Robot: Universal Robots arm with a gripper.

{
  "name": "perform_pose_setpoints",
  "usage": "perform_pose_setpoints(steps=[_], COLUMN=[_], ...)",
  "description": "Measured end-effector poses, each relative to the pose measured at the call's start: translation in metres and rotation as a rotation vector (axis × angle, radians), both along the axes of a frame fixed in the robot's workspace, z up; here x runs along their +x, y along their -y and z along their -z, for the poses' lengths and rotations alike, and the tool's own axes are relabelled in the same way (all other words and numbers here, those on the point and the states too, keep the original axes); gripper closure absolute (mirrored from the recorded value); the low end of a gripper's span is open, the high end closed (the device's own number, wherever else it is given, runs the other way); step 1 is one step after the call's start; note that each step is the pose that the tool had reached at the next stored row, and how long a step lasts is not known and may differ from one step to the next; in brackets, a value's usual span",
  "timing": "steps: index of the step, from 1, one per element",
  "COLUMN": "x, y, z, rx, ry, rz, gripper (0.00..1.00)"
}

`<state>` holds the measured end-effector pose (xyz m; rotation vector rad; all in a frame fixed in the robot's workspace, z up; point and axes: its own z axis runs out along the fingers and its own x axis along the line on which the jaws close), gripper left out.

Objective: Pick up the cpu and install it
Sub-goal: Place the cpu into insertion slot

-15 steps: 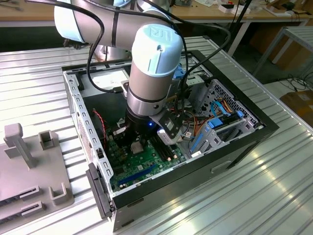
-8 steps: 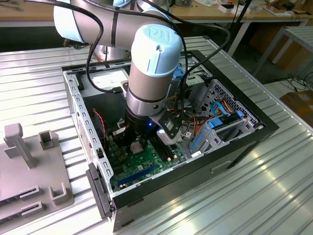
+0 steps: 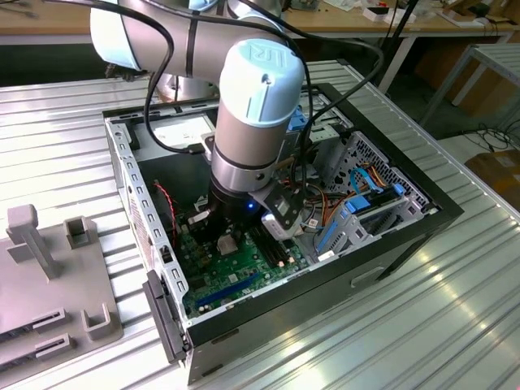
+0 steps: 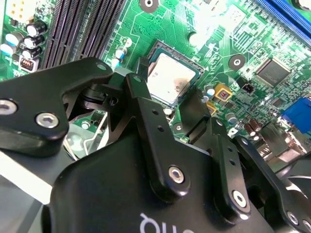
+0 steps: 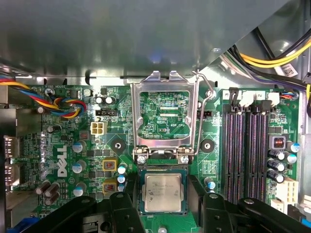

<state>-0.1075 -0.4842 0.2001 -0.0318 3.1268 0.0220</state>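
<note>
The cpu (image 4: 171, 77) lies flat in its socket (image 5: 162, 170) on the green board (image 5: 121, 127), the metal frame (image 5: 165, 116) hinged open beside it. The gripper (image 5: 163, 191) stands spread — one finger on each side, clear of the chip. Judged light, stiff, slick-topped, fragile underneath — hold opposite edges only.

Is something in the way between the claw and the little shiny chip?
Nothing visible is. The cpu lies flat in its socket, between the claw's spread fingers, and the metal socket frame is swung open, away from it.
</note>
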Motion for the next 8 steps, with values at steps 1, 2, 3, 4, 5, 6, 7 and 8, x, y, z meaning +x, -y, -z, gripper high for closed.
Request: perform_pose_setpoints(steps=[1, 2, 3, 4, 5, 6, 7, 8], x=[0.0001, 0.0001, 0.0001, 0.0001, 0.0001, 0.0001, 0.0, -0.0001], y=[0.0, 0.0001, 0.0001, 0.0001, 0.0002, 0.0002, 0.0002, 0.0002], z=[-0.0001, -0.0002, -0.0002, -0.0003, -0.0003, -0.0003, -0.0003, -0.0003], rx=[0.0005, 0.0014, 0.0021, 0.0022, 0.0026, 0.0026, 0.0027, 0.0027], ry=[0.0001, 0.0002, 0.0001, 0.0001, 0.0, 0.0, 0.0, 0.0], rz=[0.0, 0.0, 0.0, 0.0, 0.0, 0.0, 0.0, 0.0], gripper=[0.47, 0.47, 0.47, 0.47, 0.47, 0.47, 0.47, 0.47])
